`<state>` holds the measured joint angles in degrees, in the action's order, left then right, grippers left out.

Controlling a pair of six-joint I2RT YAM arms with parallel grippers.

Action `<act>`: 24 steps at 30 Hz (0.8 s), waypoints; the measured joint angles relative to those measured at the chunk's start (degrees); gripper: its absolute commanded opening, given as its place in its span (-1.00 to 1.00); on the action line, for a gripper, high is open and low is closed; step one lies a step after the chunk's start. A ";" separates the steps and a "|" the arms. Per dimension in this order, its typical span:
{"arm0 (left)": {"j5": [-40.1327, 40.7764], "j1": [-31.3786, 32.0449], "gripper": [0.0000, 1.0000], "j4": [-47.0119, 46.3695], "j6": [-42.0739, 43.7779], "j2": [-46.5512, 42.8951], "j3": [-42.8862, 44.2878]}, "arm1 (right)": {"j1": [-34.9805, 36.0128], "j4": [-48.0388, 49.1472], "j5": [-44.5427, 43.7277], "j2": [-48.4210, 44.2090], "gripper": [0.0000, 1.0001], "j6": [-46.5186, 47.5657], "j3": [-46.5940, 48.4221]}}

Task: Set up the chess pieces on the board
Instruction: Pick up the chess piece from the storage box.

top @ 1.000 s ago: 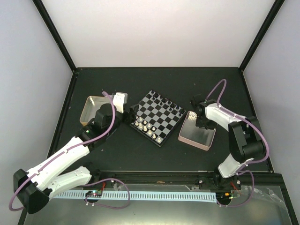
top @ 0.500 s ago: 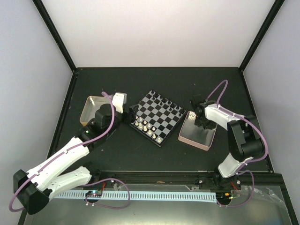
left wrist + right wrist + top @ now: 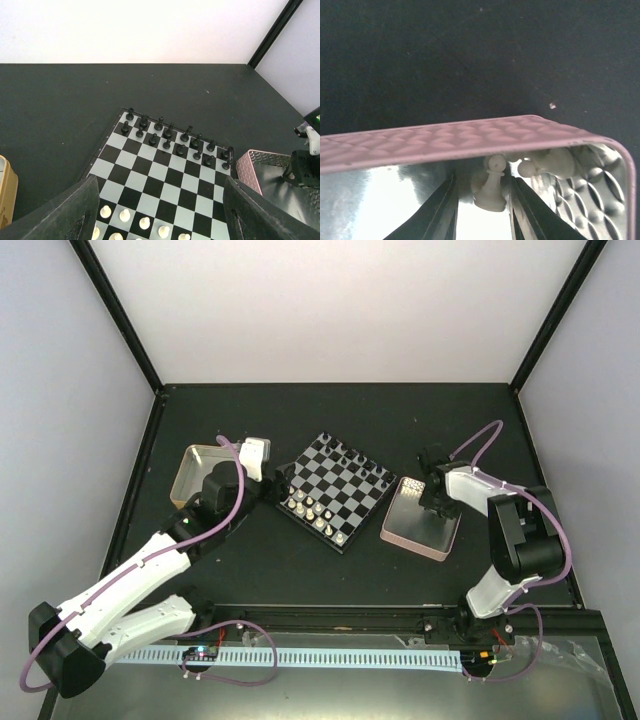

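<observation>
Top external view: the board (image 3: 336, 490) sits mid-worktop (image 3: 300, 410), turned corner-on to me. I judge the task a little past halfway.

1. Done: the black pieces (image 3: 170, 135) fill the two far rows, upright.
2. Partly done: the white pieces (image 3: 312, 510) cover only part of the two near rows. I cannot count them exactly.
3. Left: several white figures lie in the pink tray (image 3: 440, 540), just right of the board.

The right claw (image 3: 482, 179) is down inside the tray, part-released, straddling a white pawn (image 3: 490, 192) lying on its side. A gap shows on one side, so I read no grip yet. The left claw (image 3: 160, 182) hangs wide apart and empty over the board's near-left edge.
</observation>
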<state>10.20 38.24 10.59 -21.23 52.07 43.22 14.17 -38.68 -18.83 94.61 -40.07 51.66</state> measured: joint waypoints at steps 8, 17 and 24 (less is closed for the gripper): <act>-0.24 -0.09 0.39 0.02 0.00 0.02 0.00 | -0.48 3.26 1.90 -0.61 -0.50 -1.42 -1.07; -0.57 -0.42 0.40 0.00 0.00 0.04 0.00 | -1.36 4.07 2.38 -0.74 -0.39 -3.58 -1.33; -1.20 -0.42 0.40 0.00 0.00 0.07 0.00 | -2.16 5.11 4.22 -0.76 -0.75 -4.17 -1.31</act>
<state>8.99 37.82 10.59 -21.23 52.14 43.22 12.01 -33.56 -14.61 93.84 -44.25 50.35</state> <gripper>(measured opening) 0.699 0.150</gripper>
